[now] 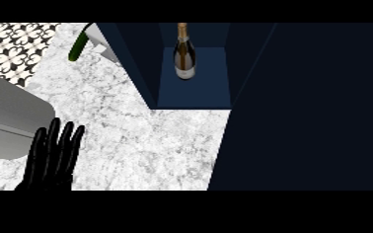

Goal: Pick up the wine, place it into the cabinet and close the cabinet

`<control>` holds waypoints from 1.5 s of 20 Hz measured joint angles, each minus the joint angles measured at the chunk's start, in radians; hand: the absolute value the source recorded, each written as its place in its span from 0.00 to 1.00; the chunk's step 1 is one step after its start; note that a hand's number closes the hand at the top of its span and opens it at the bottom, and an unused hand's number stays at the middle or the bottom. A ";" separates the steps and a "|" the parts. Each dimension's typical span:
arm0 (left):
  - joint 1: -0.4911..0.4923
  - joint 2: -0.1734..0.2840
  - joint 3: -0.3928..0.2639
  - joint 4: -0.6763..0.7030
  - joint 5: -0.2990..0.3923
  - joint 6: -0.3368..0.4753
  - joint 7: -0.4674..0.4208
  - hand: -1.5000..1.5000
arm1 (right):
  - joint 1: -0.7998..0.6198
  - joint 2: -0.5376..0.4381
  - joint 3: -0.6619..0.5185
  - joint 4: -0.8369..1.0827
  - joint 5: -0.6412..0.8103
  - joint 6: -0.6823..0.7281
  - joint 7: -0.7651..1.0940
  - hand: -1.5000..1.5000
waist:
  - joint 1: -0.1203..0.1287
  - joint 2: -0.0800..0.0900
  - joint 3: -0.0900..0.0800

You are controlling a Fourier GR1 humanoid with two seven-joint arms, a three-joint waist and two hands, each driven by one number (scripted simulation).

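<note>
The wine (184, 54), a dark glass bottle with a gold-foiled neck and a pale, unreadable label, stands inside the open navy cabinet (191, 96), well up and right of the left hand (51, 159), whose black fingers are straight and slightly spread over the speckled white marble counter (146, 138).
</note>
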 measured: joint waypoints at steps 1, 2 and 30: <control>0.007 0.007 0.025 0.000 0.014 -0.013 -0.003 0.00 | 0.004 0.000 0.024 -0.001 -0.001 0.003 0.007 1.00 | 0.000 0.000 0.000; 0.012 0.016 0.051 -0.002 0.031 -0.028 0.000 0.00 | 0.010 -0.002 0.048 0.000 0.000 0.013 0.001 1.00 | 0.000 0.000 0.000; 0.081 0.155 0.443 0.065 0.262 -0.344 0.105 0.00 | -0.337 -0.148 0.470 0.081 0.243 -0.486 0.016 1.00 | 0.008 -0.004 -0.004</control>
